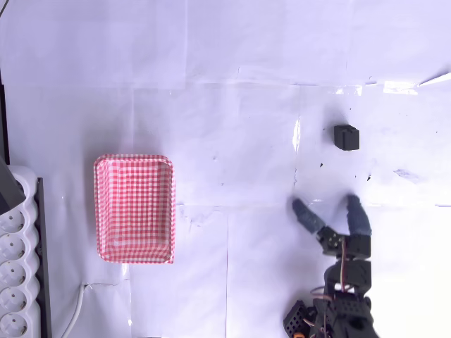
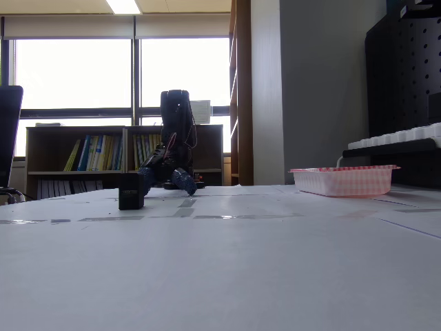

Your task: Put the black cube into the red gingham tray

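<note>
My fingers (image 1: 330, 213) are spread wide and empty at the lower right of the overhead view. The black cube (image 1: 346, 137) sits on the desk (image 1: 232, 105) just above them, at right of centre. The red gingham tray (image 1: 134, 208) lies well apart at left. I judge the cube light, stiff and matte, so I'd pinch two opposite flat faces. I can read no writing anywhere.
</note>
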